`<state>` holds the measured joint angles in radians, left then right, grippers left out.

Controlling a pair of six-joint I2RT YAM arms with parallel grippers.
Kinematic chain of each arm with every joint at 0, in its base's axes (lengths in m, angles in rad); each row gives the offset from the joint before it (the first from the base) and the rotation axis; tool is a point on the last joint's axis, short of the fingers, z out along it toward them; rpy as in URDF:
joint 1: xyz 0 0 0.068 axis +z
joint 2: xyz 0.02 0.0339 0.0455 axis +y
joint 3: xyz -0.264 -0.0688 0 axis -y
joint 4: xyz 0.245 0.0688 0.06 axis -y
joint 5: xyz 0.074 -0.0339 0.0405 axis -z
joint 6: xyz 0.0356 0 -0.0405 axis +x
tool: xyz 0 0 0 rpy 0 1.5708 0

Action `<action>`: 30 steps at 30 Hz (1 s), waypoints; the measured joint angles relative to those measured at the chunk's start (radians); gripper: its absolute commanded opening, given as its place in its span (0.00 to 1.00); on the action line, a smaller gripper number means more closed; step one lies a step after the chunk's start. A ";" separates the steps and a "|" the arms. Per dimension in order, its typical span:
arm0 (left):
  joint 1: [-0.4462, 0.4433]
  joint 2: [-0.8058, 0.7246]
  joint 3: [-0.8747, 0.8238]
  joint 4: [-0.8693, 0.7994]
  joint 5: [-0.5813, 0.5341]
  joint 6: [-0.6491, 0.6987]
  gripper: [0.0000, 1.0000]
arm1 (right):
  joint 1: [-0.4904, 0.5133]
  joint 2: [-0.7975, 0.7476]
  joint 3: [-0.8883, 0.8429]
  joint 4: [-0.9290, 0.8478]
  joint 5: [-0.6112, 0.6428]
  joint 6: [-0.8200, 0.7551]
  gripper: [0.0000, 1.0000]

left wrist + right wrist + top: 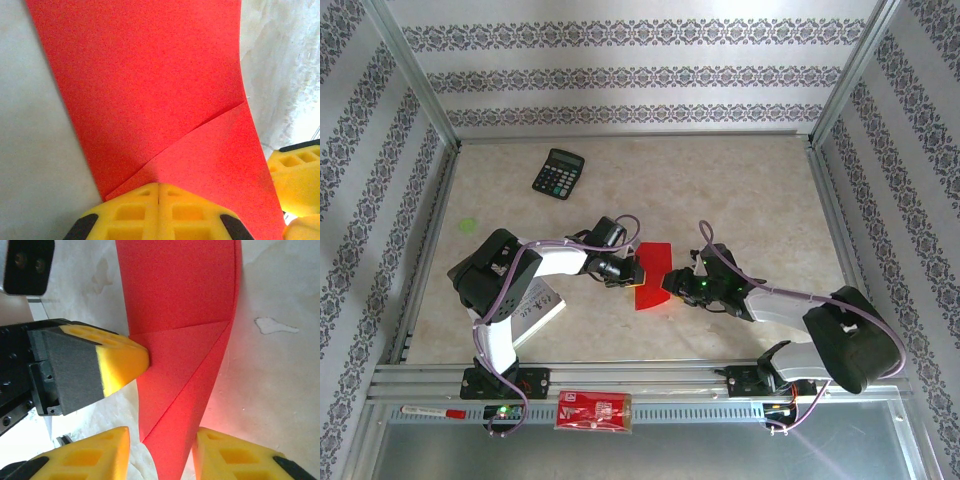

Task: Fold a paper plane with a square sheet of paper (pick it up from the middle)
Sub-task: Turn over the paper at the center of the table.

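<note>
Left claw [158, 191] is pinched together on the red sheet of paper [150, 75], creased diagonally into a point, which sits mid-desk [740, 190], nearer the arms than the black calculator [558, 173] and to its right, while the right claw [161, 439] stands apart astride that point.

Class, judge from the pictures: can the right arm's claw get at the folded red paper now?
Probably yes. The right claw stands open with the pointed end of the red paper between its fingers, nothing blocking. The shut left claw touches the paper's side edge, clear of that gap.
</note>
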<state>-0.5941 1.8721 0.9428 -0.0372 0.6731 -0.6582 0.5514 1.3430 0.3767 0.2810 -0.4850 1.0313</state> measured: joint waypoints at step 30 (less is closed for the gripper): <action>0.000 -0.050 -0.003 -0.005 -0.009 0.027 0.33 | -0.069 0.135 0.073 -0.023 -0.006 0.067 0.02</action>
<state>-0.5941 1.8225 0.9398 -0.0418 0.6640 -0.6315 0.4824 1.4776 0.4500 0.2577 -0.4908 1.0981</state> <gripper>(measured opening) 0.297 0.043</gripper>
